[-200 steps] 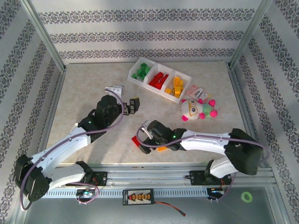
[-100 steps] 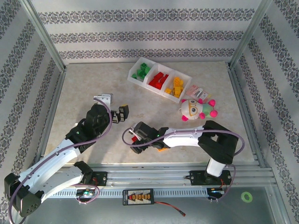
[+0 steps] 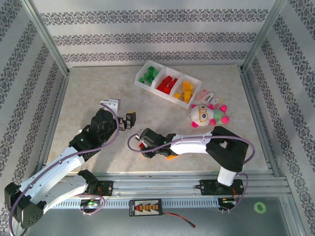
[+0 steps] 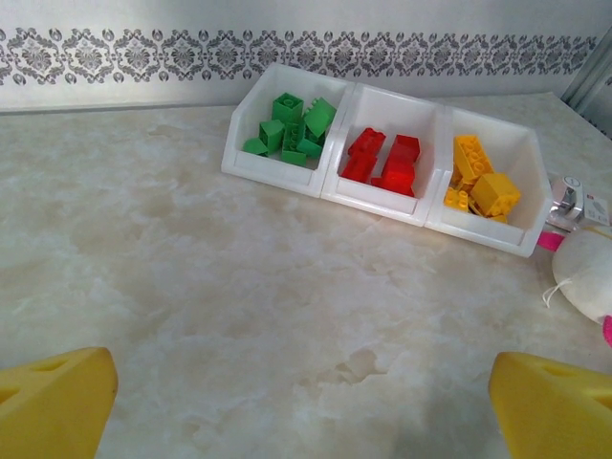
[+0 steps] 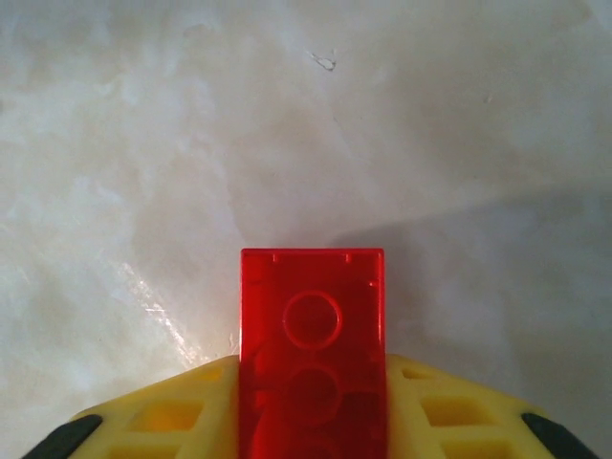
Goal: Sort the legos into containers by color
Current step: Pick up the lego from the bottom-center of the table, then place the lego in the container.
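Right gripper (image 5: 313, 402) pinches a red lego brick (image 5: 312, 287) jutting forward from its grip, likely bound for the tray (image 4: 373, 196) (left gripper (image 4: 306, 402) spread, idle).

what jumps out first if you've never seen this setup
A red brick sits clamped between the yellow fingers of the right gripper, front centre. At the far side, a white tray holds bricks sorted green, red, orange, with a round plush toy beside its right end.
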